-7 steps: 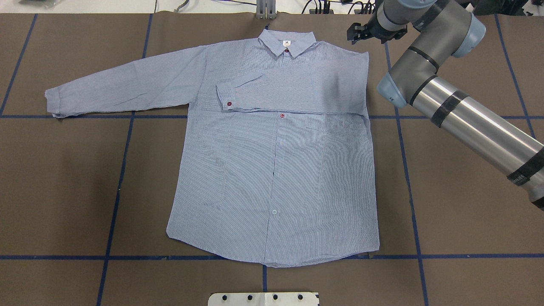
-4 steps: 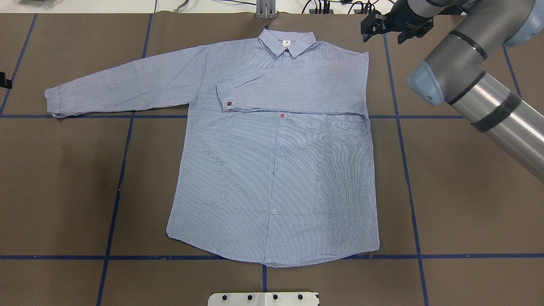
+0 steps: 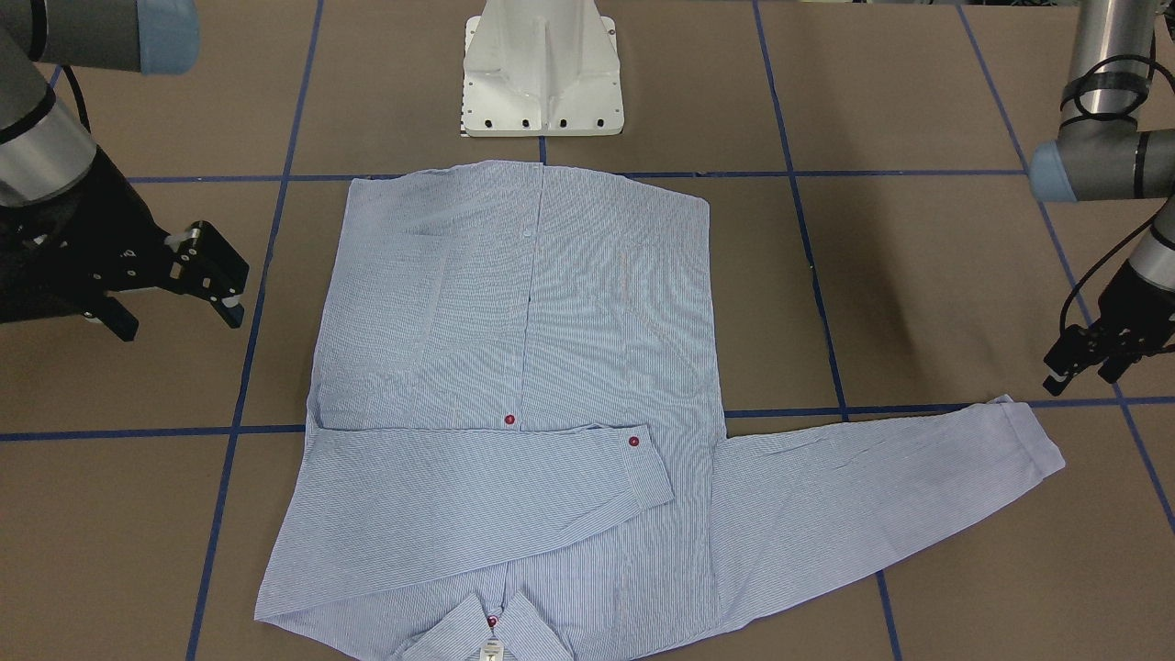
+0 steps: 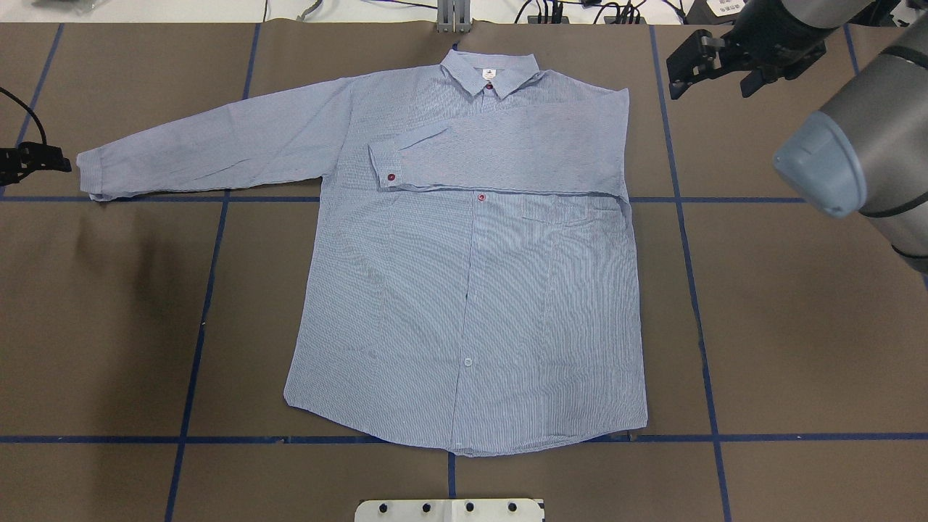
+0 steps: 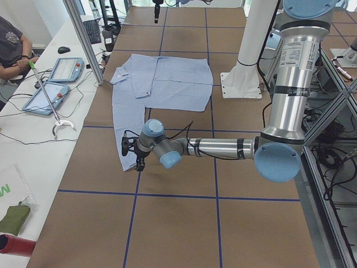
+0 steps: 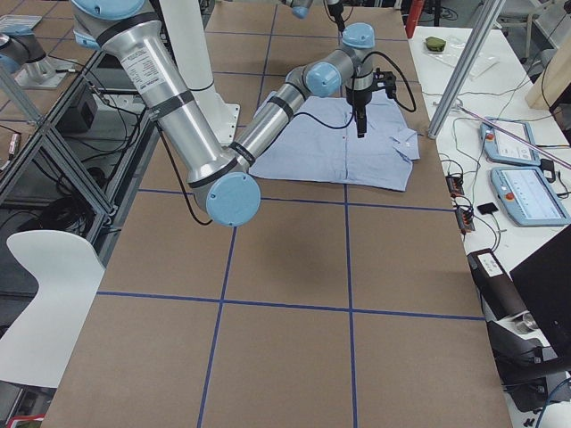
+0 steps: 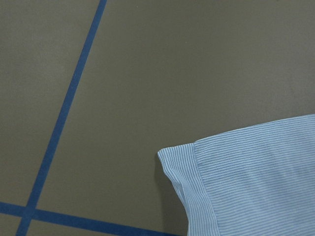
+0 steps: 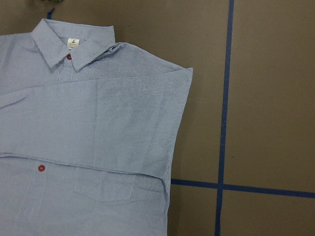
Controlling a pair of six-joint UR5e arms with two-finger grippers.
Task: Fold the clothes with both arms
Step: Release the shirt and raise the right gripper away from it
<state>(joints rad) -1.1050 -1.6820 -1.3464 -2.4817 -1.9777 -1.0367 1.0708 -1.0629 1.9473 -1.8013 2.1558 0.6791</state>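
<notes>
The clothes are one light blue striped shirt (image 4: 471,290) lying flat and face up, collar at the far side. One sleeve is folded across the chest (image 3: 477,496). The other sleeve stretches out sideways, and its cuff (image 7: 197,187) fills the lower right of the left wrist view. My left gripper (image 4: 51,161) hovers just beyond that cuff, open and empty (image 3: 1081,376). Past the shirt's other shoulder, off the cloth, my right gripper (image 4: 714,80) is open and holds nothing (image 3: 179,326). Its wrist view shows the collar and folded shoulder (image 8: 88,128).
Brown table covering with blue tape grid lines (image 4: 681,217). The white pedestal base (image 3: 542,69) stands at the robot's edge behind the hem. A side table with tablets (image 5: 64,70) and a seated person (image 5: 11,47) runs along the far side.
My right gripper has drawn away to the right from the folded shoulder. My left gripper has come in from the left edge toward the outstretched cuff. The shirt has not moved.
</notes>
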